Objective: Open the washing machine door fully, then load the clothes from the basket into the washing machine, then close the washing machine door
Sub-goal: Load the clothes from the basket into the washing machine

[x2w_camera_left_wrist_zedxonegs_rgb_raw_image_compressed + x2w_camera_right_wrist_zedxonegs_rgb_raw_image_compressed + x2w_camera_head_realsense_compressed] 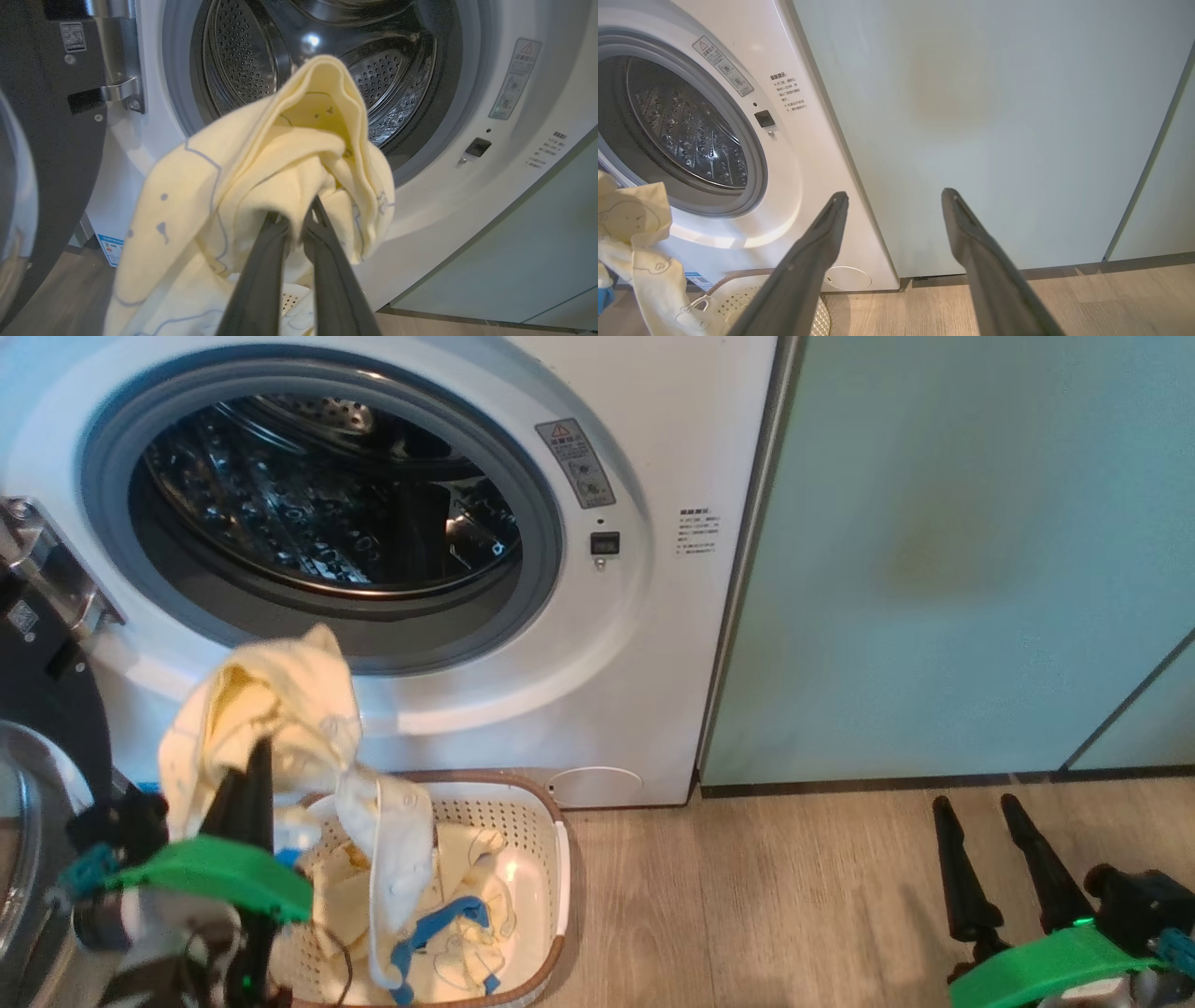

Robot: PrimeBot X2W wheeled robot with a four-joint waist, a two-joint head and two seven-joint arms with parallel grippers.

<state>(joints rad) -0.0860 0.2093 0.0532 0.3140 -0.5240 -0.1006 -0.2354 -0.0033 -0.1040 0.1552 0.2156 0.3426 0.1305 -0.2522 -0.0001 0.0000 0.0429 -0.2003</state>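
Left gripper (pixel 295 210) clenched on a pale yellow garment (pixel 261 168), its tail trailing into the basket (pixel 523 812) | right gripper (pixel 976 800) spread, empty, over the floor (pixel 794 896) | we judged the cloth needed lifting over the grey seal (pixel 541 560), deep into the washing machine (pixel 653 663), before release | door (pixel 56 154) stood open | warning sticker (pixel 576 462): we could not read it

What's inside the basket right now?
Pale yellow and cream clothes with blue trim lie in the basket. The garment held by the left gripper hides its left side.
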